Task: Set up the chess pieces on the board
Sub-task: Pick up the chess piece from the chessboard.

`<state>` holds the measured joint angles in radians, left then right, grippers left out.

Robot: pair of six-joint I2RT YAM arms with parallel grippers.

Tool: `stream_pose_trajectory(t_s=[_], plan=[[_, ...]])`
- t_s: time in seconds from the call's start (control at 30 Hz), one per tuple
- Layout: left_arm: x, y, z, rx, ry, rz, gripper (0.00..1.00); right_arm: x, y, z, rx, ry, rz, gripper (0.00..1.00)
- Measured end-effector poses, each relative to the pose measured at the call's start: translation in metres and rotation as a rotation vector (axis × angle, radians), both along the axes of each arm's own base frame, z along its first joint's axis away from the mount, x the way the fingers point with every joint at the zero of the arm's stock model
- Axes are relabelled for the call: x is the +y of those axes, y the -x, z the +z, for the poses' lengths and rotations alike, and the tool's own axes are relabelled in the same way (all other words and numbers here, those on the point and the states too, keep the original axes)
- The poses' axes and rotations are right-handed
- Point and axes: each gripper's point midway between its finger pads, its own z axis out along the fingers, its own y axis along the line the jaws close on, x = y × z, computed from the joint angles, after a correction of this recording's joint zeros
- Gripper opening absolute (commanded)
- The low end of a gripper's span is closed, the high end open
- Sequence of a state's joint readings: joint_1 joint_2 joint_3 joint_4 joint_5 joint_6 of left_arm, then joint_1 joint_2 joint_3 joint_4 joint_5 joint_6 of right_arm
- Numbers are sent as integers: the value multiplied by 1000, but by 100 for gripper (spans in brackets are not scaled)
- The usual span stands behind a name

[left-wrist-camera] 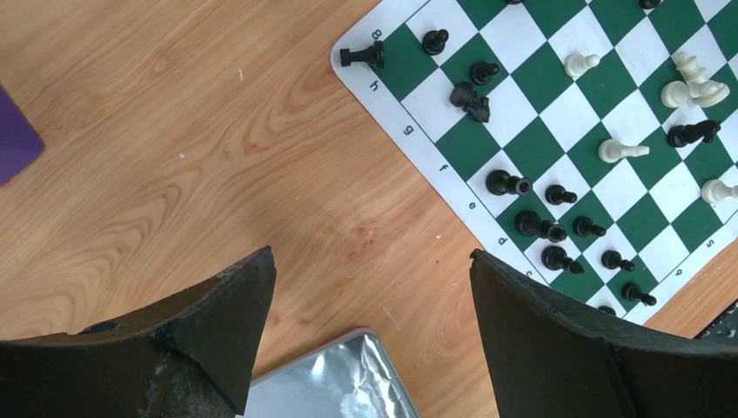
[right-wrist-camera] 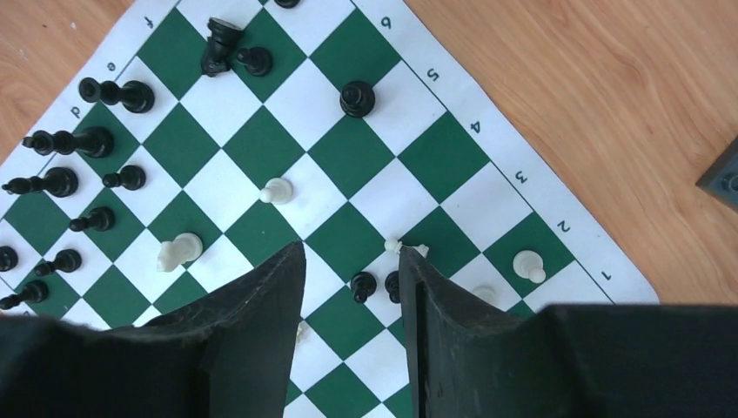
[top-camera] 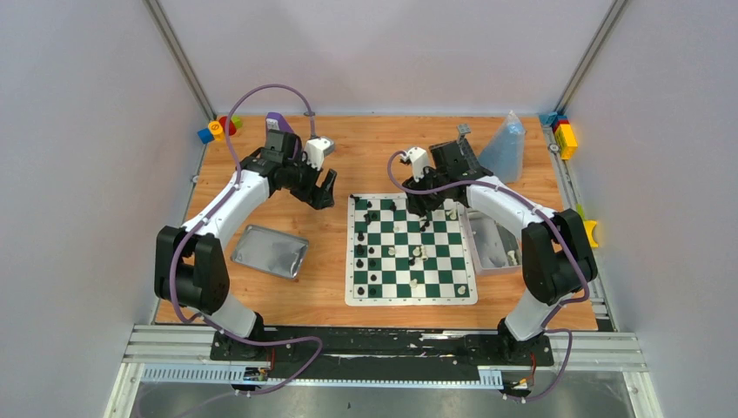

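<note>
The green and white board (top-camera: 409,299) lies right of centre on the wooden table. Black chess pieces (top-camera: 365,252) stand mostly along its left columns, some tipped over; white ones (top-camera: 418,254) are scattered in its middle and far right. My right gripper (top-camera: 426,209) hovers over the board's far part. In the right wrist view the right gripper (right-wrist-camera: 351,249) is partly open, with a black pawn (right-wrist-camera: 363,286) standing below the gap, untouched, and another half hidden by the right finger (right-wrist-camera: 435,296). My left gripper (left-wrist-camera: 372,254) is wide open over bare wood beside the board (left-wrist-camera: 557,117), holding nothing.
A silver tin (top-camera: 270,251) lies left of the board, nearer the front than the left fingers (left-wrist-camera: 339,383). A clear tray (top-camera: 492,244) with white pieces sits against the board's right edge. A blue-tinted bag (top-camera: 505,148) and toy blocks (top-camera: 218,129) (top-camera: 564,135) stand at the back corners.
</note>
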<state>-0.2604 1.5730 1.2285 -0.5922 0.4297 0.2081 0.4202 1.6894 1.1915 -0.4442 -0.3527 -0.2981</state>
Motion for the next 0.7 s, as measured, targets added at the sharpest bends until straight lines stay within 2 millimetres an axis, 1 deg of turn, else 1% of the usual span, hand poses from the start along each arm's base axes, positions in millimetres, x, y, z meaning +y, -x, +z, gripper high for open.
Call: stream_pose_trajectory(t_s=[0.13,0.27,0.4,0.53,0.7], plan=[[3,3,2,-13,-9,0,90,-8,4,-9,17,36,-16,36],[4,4,0,-10,-16,2,90,-18,9,-20,37,84,-42,32],[4,4,0,-11,-17,2,90,-26,11,-27,42,118,-63,27],[4,4,0,-11,-18,2,90,-30,9,-29,43,132,-77,27],[5,4,0,-12,-19,0,90,-35,8,-38,63,143,-88,25]])
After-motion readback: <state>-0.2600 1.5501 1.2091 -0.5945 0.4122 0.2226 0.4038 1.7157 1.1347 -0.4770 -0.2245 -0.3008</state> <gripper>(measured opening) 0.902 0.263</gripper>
